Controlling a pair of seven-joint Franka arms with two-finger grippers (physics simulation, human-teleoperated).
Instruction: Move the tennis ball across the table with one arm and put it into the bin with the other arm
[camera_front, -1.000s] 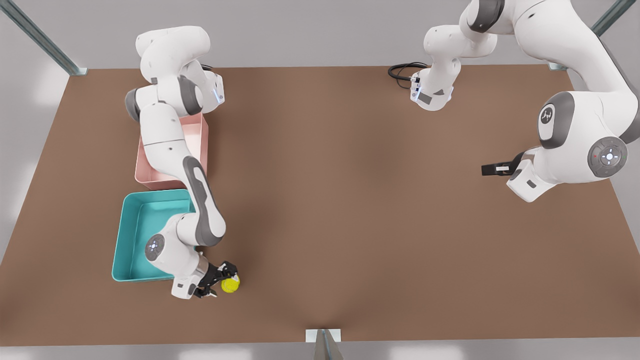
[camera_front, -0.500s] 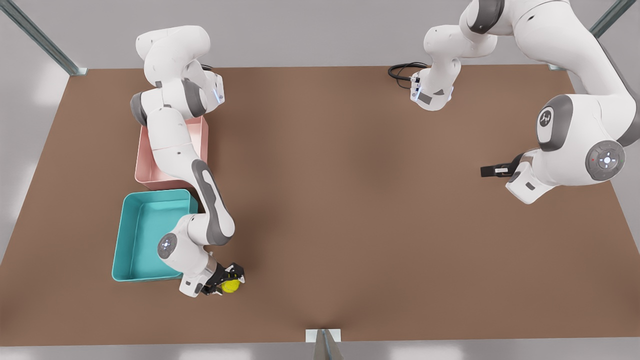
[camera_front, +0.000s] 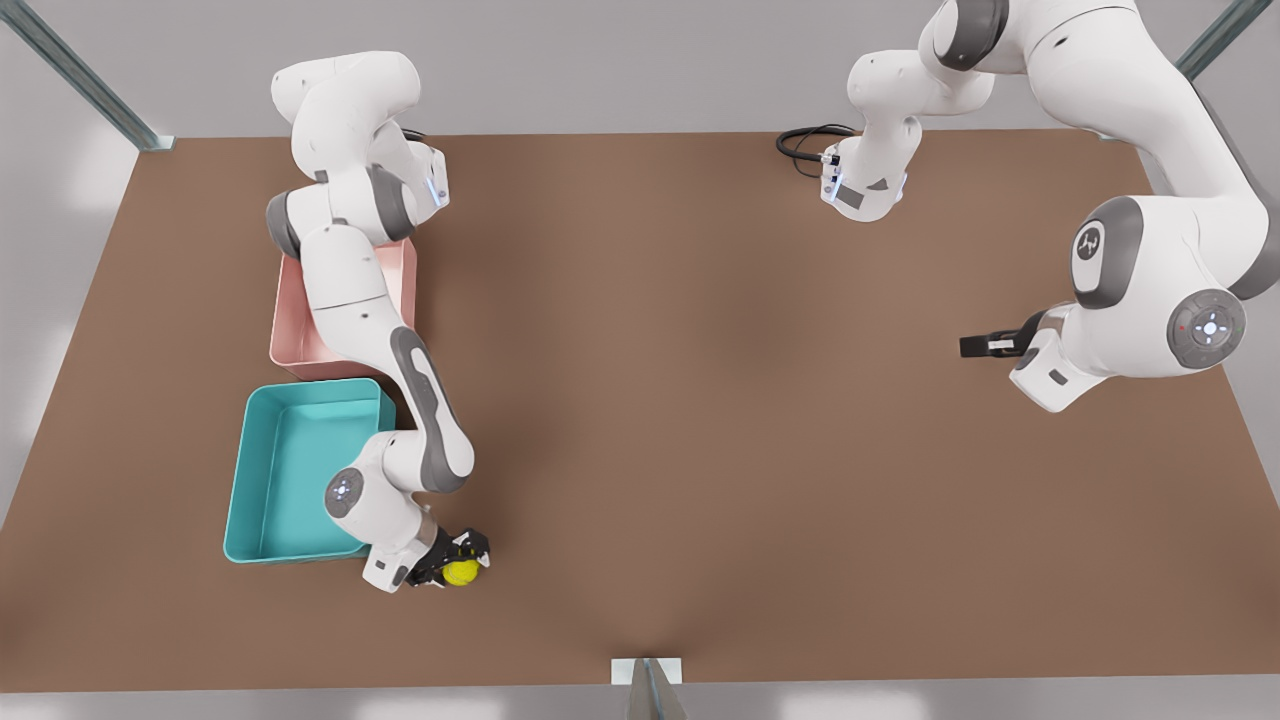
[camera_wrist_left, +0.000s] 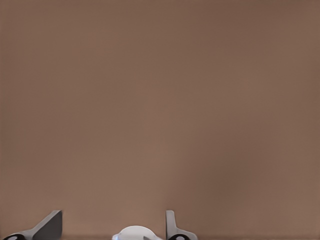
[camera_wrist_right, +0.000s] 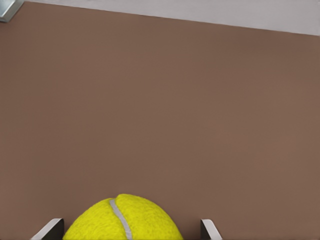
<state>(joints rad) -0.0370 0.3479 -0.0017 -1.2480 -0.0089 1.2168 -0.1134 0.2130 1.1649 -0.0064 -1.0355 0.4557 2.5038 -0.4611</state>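
Note:
The yellow-green tennis ball (camera_front: 461, 573) rests on the brown table (camera_front: 700, 400) near its front edge, just to the front view's right of the teal bin (camera_front: 285, 450). My right gripper (camera_front: 460, 558) is down over the ball and open, one finger on each side. In the right wrist view the ball (camera_wrist_right: 122, 220) sits between the fingertips (camera_wrist_right: 52, 229), with a small gap on one side. My left gripper (camera_front: 978, 344) waits at the front view's right, open with nothing in it (camera_wrist_left: 112, 227) above bare table.
A pink bin (camera_front: 290, 345) stands directly behind the teal one, partly covered by the right arm. A black cable (camera_front: 805, 145) loops at the left arm's base. A metal bracket (camera_front: 647, 675) marks the front edge.
My right gripper shifted from beside the ball to over it, so the ball now lies between the fingers. The ball stayed put. The left arm drifted slightly.

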